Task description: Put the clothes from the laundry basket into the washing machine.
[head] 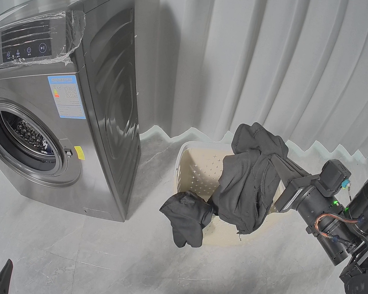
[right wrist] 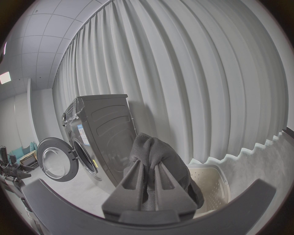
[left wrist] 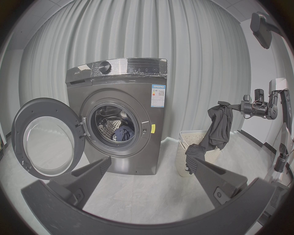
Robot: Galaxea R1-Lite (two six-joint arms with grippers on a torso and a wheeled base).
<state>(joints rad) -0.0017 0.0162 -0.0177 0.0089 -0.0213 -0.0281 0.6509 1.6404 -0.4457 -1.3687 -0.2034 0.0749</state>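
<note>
hanging from the right gripper, whose fingers are clamped on its top, a dark grey garment dangles over the laundry basket — its lower end spills across the basket's near rim toward the floor. the left wrist view looks straight into the washing machine, where a dark blue cloth lies in the drum, while the head view takes that opening at a slant; the door stands swung wide. the left gripper sits low with fingers spread apart, and a strip of floor lies between basket and machine — a curtain hangs close behind both.
</note>
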